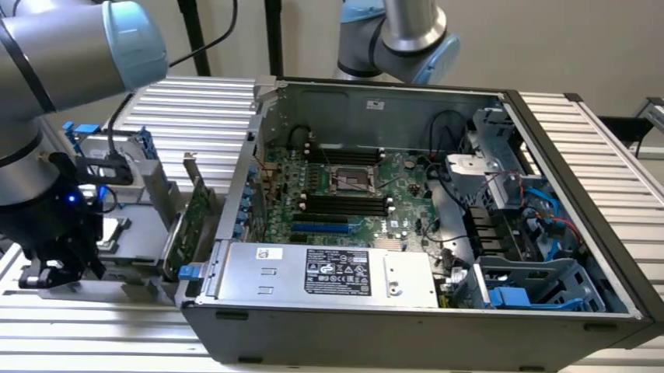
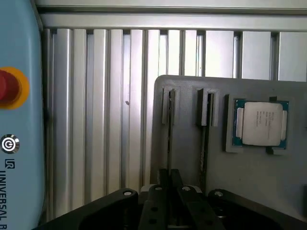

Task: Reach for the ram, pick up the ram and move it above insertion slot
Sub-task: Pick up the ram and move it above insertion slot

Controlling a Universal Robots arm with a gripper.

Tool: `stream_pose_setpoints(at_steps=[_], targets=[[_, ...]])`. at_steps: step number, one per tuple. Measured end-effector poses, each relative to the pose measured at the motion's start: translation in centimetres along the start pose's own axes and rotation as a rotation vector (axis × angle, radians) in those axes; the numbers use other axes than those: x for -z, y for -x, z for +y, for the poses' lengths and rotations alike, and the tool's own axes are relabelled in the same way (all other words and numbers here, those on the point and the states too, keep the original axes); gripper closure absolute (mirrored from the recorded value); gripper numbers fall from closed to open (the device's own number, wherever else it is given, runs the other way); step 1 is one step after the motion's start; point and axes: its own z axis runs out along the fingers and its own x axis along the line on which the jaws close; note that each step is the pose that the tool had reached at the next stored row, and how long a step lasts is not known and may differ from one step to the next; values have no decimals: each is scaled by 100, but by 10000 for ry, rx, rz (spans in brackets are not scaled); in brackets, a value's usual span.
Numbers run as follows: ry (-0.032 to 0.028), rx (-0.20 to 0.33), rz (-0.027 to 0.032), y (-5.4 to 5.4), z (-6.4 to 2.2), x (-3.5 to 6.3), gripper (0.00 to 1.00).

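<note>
Arm: the Universal Robots arm comes down the exterior view's left edge. Its gripper (image 1: 47, 272) hangs low at the lower left of that view, over the grey parts fixture (image 1: 135, 272) beside the computer.

Gripper: in the wrist view the gripper (image 2: 170, 175) is clenched. Its two dark fingers (image 2: 163, 184) are drawn in close together.

Ram: the ram (image 2: 169, 139) stands on edge in a narrow groove of the fixture plate (image 2: 187, 148). Seen edge-on, it shows as a thin dark line running straight towards the fingers. The groove keeps it upright, so both flat faces are open to a pinch.

Lift status: I judge the ram not yet grasped or raised, as it sits within its end guides.

Neighbouring parts: a second memory stick (image 2: 206, 139) stands in a parallel groove just beside the ram. A processor (image 2: 261, 123) lies flat in its own pocket further along the plate. Each is apart from the fingers.

Destination: the open computer case (image 1: 415, 311) fills the centre and right of the exterior view. The black memory slots (image 1: 343, 203) on its motherboard are well apart from the gripper.

Hazard: a tall green expansion card (image 1: 190, 221) stands between the fixture and the case wall.

Other: a teach pendant (image 2: 19, 120) with a red stop button (image 2: 7, 87) rests on the ribbed aluminium table (image 2: 105, 120).
</note>
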Motion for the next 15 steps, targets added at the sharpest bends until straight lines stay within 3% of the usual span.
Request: stream_pose_setpoints(at_steps=[11,15], targets=[[-2,72,0,-8,-41,503,86],[-4,176,-43,-11,-102,686,86]])
